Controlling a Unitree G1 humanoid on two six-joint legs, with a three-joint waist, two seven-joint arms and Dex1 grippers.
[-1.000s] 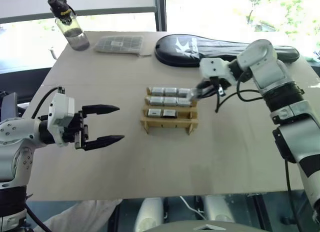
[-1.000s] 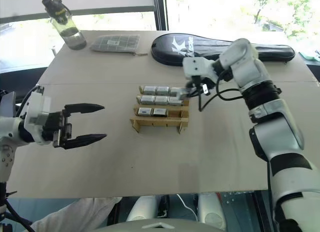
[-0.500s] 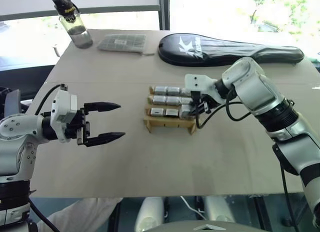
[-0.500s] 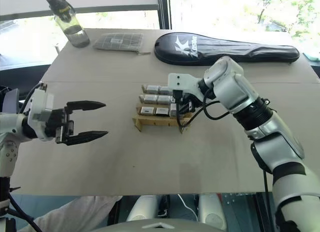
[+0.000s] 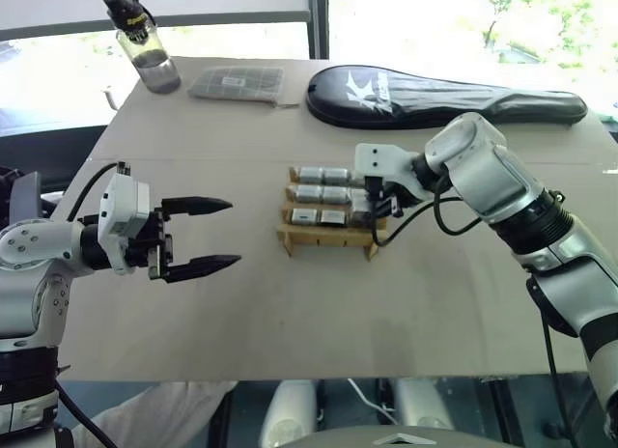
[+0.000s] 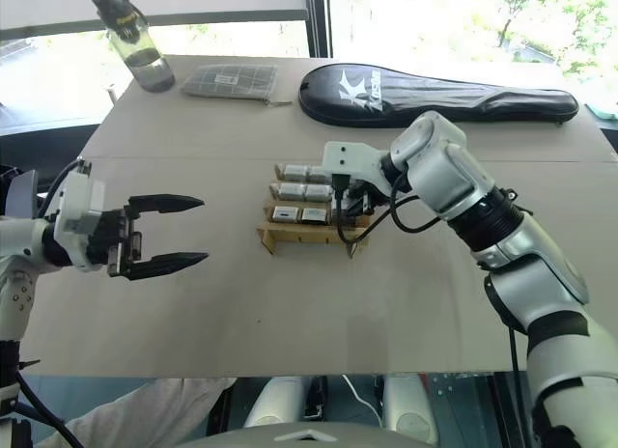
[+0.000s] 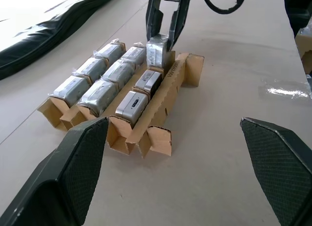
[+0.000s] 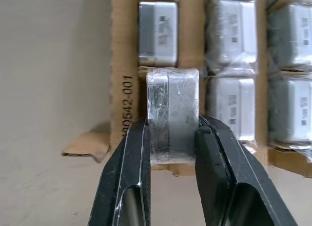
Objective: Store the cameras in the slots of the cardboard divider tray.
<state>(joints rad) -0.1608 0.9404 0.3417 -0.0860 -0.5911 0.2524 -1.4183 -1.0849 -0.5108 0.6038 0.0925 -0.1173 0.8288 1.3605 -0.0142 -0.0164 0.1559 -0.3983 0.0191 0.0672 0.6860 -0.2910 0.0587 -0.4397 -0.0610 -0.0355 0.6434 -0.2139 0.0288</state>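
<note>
A: Right wrist view: your right tool [image 8: 173,133] is pinching a wrapped camera [image 8: 173,116] between both fingers, directly over the cardboard divider tray [image 8: 124,89]. Where does the tray sit?

B: Mid-worktop [image 5: 435,294], nearer the far edge than the near one. Six cameras [image 7: 105,72] fill its far rows; the held one hangs above the third-row slot at the tray's right end.

A: Left tool [image 5: 208,238]?

B: Spread wide, well apart from the tray, toward the worktop's left edge.

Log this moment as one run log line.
right tool: shut on camera, over tray end slot | left tool: open, idle
</note>
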